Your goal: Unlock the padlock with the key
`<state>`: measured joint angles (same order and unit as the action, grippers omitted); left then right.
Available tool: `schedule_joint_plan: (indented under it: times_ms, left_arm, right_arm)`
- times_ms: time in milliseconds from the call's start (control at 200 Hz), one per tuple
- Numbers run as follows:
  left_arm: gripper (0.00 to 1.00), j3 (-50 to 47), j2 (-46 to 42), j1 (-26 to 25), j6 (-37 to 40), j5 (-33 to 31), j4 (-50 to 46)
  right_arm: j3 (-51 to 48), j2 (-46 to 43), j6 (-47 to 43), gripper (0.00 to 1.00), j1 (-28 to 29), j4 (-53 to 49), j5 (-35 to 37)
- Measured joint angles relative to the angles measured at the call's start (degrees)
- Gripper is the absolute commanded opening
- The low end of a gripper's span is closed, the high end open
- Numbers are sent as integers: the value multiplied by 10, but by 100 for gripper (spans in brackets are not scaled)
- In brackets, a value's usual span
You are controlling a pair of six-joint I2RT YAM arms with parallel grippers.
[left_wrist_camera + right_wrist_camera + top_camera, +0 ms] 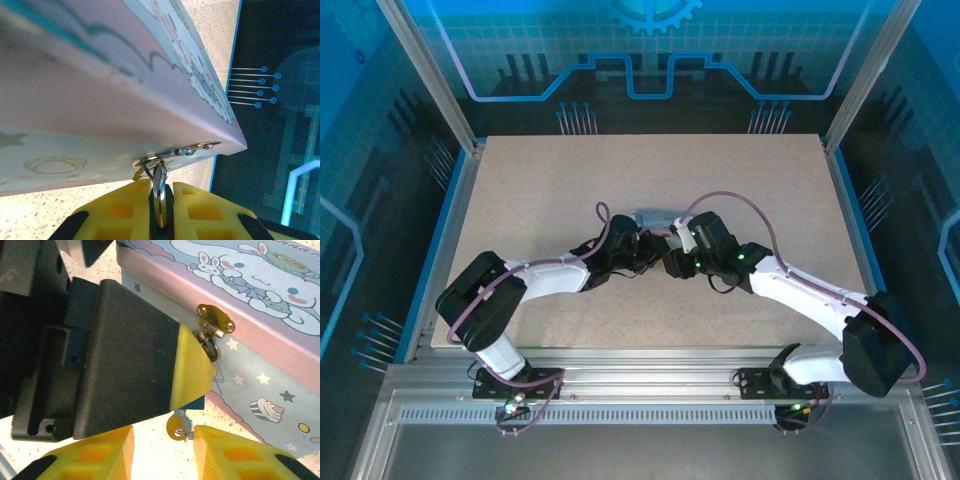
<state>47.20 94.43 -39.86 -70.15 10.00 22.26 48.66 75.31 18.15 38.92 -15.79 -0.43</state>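
Left wrist view has the left gripper (160, 220) clamped on the padlock (159, 186) hanging off the tin (100, 100); the right gripper (164, 447) gapes around the key (176, 428); both things seem light, stiff, slick; the key's flat head looks best to pinch.

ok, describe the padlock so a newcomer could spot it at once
In the middle of the table sits a pale blue cartoon-printed tin, with a small metal hasp on its lid edge. The padlock hangs from that hasp, clamped in the left pincer. It is tiny and dark with a thin silver shackle, unlike the flat hasp above or the round-headed key just below.
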Motion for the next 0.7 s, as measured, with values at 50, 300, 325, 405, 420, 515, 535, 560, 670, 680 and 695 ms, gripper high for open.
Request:
schedule_joint_plan:
  times_ms: [50, 300, 325, 405, 420, 515, 535, 560, 670, 680, 695]
  left_arm:
    - [0, 0, 0, 0, 0, 1, 1]
    - [0, 0, 0, 0, 0, 4, 2]
    - [0, 0, 0, 0, 0, 4, 2]
    - [0, 0, 0, 0, 0, 4, 2]
    - [0, 0, 0, 0, 0, 4, 2]
    - [0, -1, 0, 2, 0, 2, -4]
    - [0, -1, 0, 3, 0, 2, -5]
    - [0, -1, 0, 3, 0, 2, -6]
    - [0, -1, 0, 4, 0, 1, -7]
    - [0, -2, 0, 4, 0, 1, -7]
    - [0, -2, 0, 4, 0, 0, -6]
  right_arm:
    - [0, 4, -1, 38, 0, 0, 0]
    - [0, 20, -5, 33, 0, 0, 0]
    - [0, 20, -5, 31, 0, 0, 1]
    - [1, 21, -11, 19, 0, 0, 5]
    - [1, 22, -7, 16, -1, 0, 6]
    - [2, 26, -14, 1, -3, 0, 4]
    - [2, 26, -15, 0, -2, 0, 4]
    - [3, 27, -16, 0, -3, 1, 4]
    - [4, 30, -17, 0, -3, 3, 0]
    - [4, 31, -17, 0, -3, 4, 0]
    - [4, 31, -17, 0, -3, 4, 0]
